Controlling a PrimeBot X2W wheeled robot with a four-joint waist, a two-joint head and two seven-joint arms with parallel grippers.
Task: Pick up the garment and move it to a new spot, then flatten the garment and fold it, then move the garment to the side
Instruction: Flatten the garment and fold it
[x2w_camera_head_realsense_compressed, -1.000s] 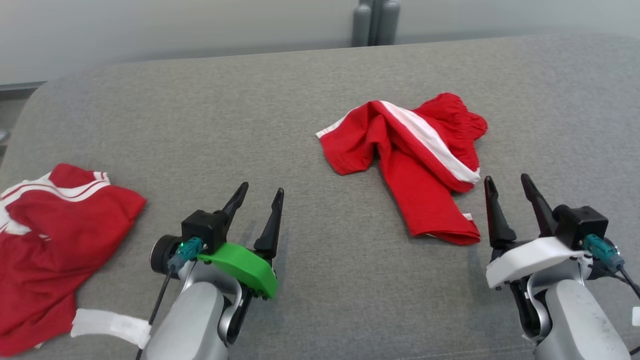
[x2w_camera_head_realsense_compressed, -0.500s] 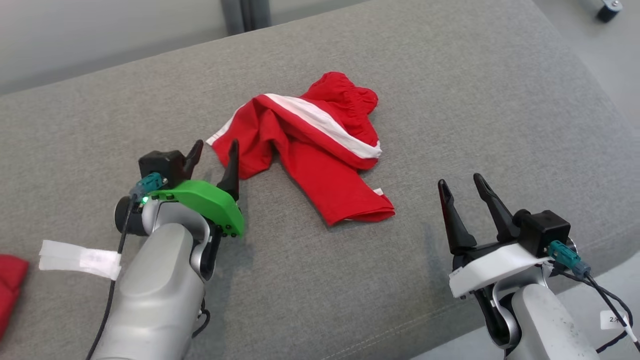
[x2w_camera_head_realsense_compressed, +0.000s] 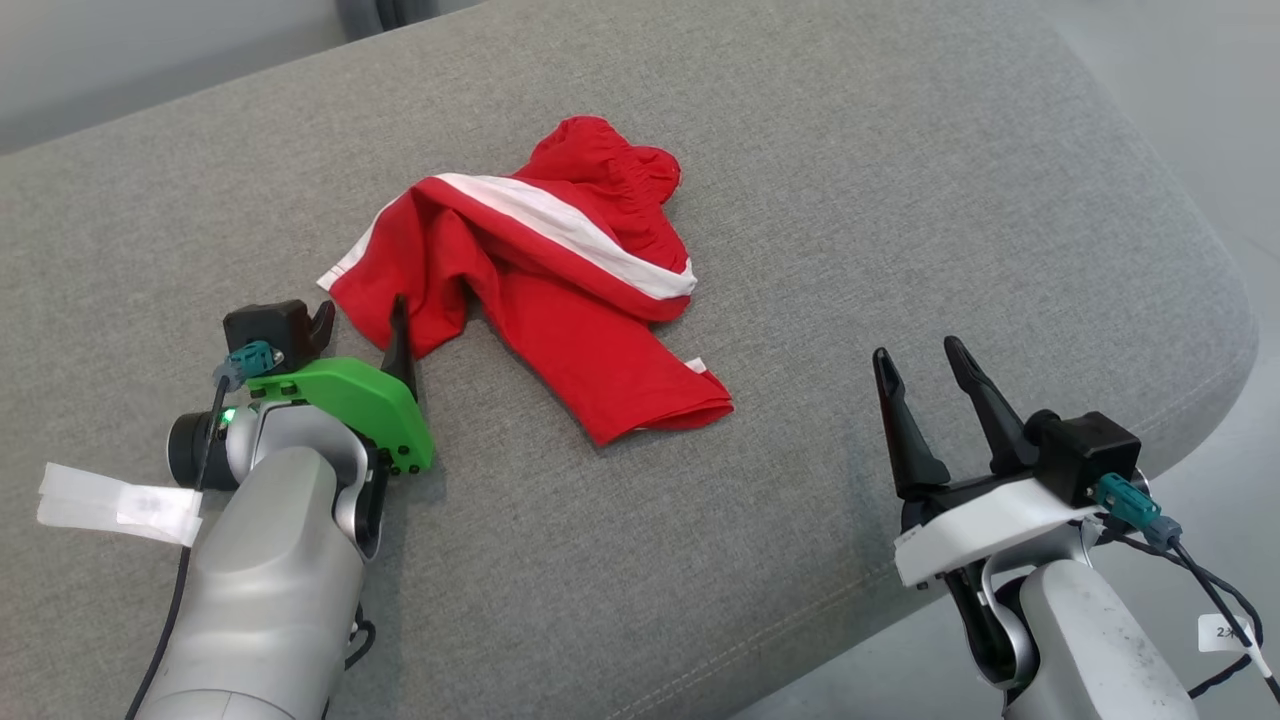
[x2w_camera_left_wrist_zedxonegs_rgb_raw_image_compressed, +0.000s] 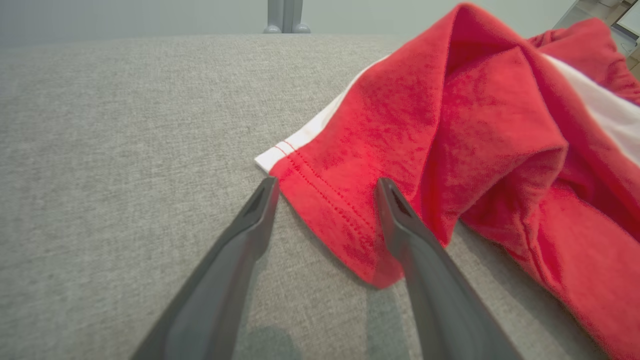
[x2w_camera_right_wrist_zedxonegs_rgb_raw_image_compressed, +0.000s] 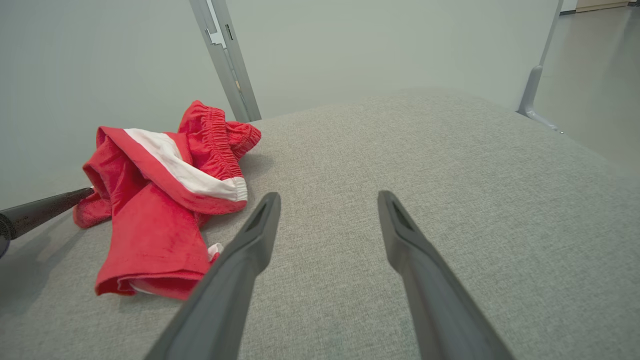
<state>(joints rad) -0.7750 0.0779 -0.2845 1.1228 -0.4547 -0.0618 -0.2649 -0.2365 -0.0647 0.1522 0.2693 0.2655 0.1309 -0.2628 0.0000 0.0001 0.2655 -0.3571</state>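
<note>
A: What is moved since before?
B: The left gripper (x2w_camera_head_realsense_compressed: 362, 312) is brought forward. Its jaws are spread wide astride the red bundled garment's (x2w_camera_head_realsense_compressed: 560, 300) hem, so a corner can be pinched.
A: And the garment?
B: It is heaped on the grey cushion (x2w_camera_head_realsense_compressed: 850, 180), at the left gripper's one o'clock. The right gripper (x2w_camera_head_realsense_compressed: 918, 352) is held wide at the garment's four o'clock, well apart.

There's the left claw (x2w_camera_head_realsense_compressed: 362, 335) stretched forward and low, its two dark fingers (x2w_camera_left_wrist_zedxonegs_rgb_raw_image_compressed: 240, 240) spread apart and the pale forearm (x2w_camera_head_realsense_compressed: 270, 580) behind it, while the right claw (x2w_camera_head_realsense_compressed: 915, 352) sits well off to its side, likewise parted.
</note>
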